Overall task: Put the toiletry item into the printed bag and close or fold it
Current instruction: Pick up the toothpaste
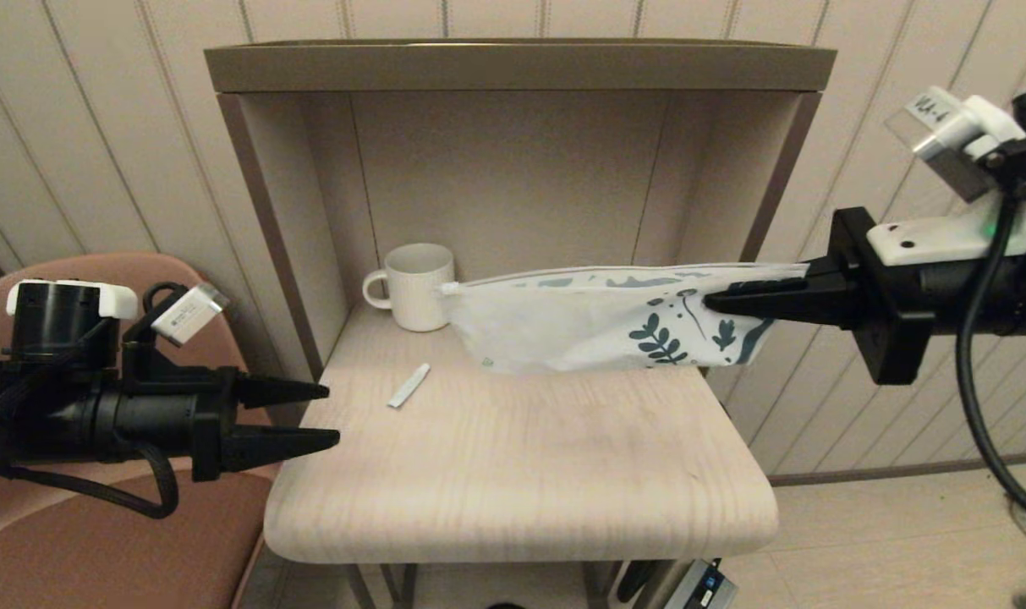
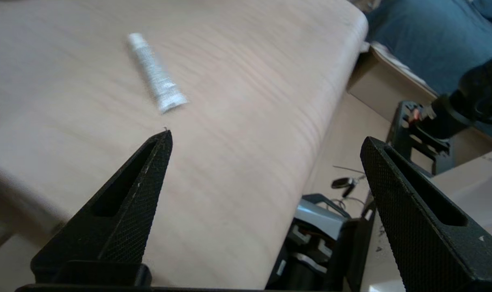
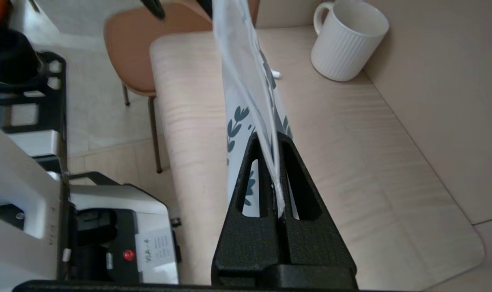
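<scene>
Printed bag [image 1: 597, 326] is held aloft over the table [image 1: 521, 474] by the clamped right end effector [image 1: 716, 302] | toiletry item [image 1: 408, 386] is left lying on the table, not yet bagged | left end effector [image 1: 331, 414] is spread wide nearby, empty | bagging and closing are judged outstanding

A white ribbed mug [image 1: 414, 286] stands at the rear of the light wood tabletop [image 1: 521, 474], with a brown chair [image 1: 73, 541] beside its left edge.
</scene>
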You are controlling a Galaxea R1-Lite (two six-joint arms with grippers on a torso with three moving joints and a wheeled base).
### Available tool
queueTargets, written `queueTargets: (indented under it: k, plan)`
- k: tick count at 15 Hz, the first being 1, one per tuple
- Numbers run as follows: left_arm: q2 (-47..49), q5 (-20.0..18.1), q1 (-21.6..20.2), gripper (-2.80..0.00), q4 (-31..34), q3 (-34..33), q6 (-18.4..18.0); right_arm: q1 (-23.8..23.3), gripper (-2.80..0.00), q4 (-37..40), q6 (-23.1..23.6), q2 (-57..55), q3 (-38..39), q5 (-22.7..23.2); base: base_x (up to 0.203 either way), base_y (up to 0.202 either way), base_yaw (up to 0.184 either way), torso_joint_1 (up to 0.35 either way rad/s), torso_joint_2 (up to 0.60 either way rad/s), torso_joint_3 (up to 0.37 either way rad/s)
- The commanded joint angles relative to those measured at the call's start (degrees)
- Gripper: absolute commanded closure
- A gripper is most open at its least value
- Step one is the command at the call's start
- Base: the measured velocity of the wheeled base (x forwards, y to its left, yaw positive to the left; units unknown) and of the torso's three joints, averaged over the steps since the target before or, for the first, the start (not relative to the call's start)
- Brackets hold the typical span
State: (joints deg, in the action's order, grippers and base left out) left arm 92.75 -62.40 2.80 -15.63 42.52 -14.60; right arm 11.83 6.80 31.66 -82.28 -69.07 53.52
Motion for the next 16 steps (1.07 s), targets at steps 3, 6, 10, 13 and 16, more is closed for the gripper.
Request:
queueTargets:
  k: [3, 6, 10, 13, 16]
  plan:
    - [-0.47, 4.07, 3.59, 0.0, -0.28, 1.76, 1.72, -3.09, 0.0, -1.68, -0.08, 2.55, 1.55, 2.03, 0.0, 0.0, 0.0, 0.0, 0.0, 0.0]
    - [-2.25, 8.58, 6.02, 0.0, 0.03, 3.11, 2.6, -4.75, 0.0, -5.61, -1.49, 3.61, 4.18, 2.17, 0.0, 0.0, 0.0, 0.0, 0.0, 0.0]
    - [-2.56, 15.99, 7.89, 0.0, 0.07, 1.93, 4.04, -5.8, 0.0, -5.67, -7.37, 4.49, 3.27, 1.56, 0.0, 0.0, 0.0, 0.0, 0.0, 0.0]
    - [-0.64, 20.51, 9.19, 0.0, -0.61, 0.95, 4.37, -6.8, 0.0, -5.66, -10.37, 5.37, 3.17, 0.89, 0.0, 0.0, 0.0, 0.0, 0.0, 0.0]
    - [1.22, 20.98, 10.02, -2.45, -1.07, 1.75, 4.46, -6.9, 0.0, -5.66, -10.93, 4.66, 2.63, 0.89, 0.0, 0.0, 0.0, 0.0, 0.0, 0.0]
